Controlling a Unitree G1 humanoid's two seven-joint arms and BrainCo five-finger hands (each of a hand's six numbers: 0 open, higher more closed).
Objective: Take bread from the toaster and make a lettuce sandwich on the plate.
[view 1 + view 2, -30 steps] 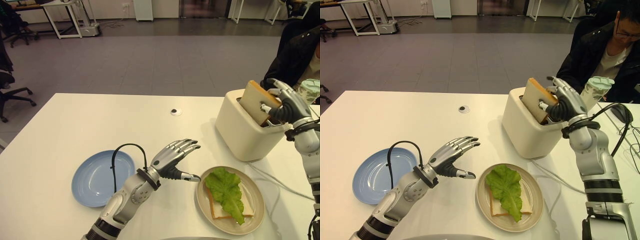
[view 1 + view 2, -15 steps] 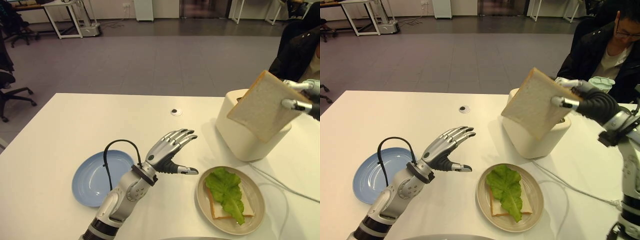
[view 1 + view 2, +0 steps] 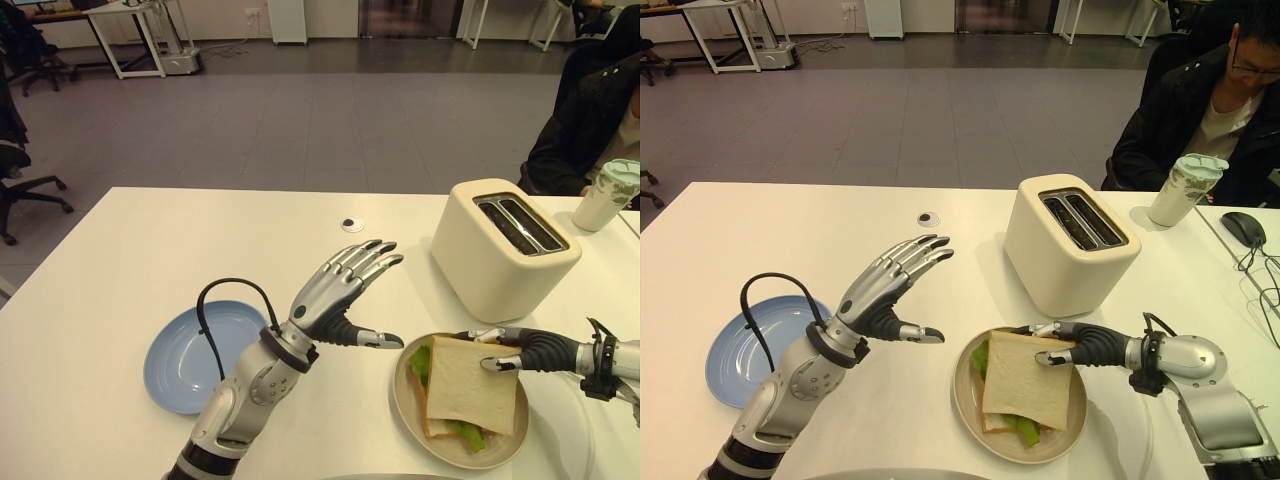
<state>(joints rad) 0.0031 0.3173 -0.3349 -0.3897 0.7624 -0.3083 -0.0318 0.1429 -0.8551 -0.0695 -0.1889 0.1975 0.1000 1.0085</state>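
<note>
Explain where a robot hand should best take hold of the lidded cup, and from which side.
Probably around its body below the lid, coming in level from the robot's side. The lidded cup stands upright with its lid on top, so a side wrap suits it better than a top pinch. The toaster stands to its left and a mouse to its right.

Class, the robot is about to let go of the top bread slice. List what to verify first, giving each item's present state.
1. The top slice covers the lettuce on the beige plate: ok.
2. It rests fully on the sandwich: cannot tell; the right hand pinches its edge.
3. It lines up with the bottom slice: cannot tell, mostly hidden.
4. The left hand is open, beside the plate: ok.
5. The toaster has empty slots: ok.
</note>
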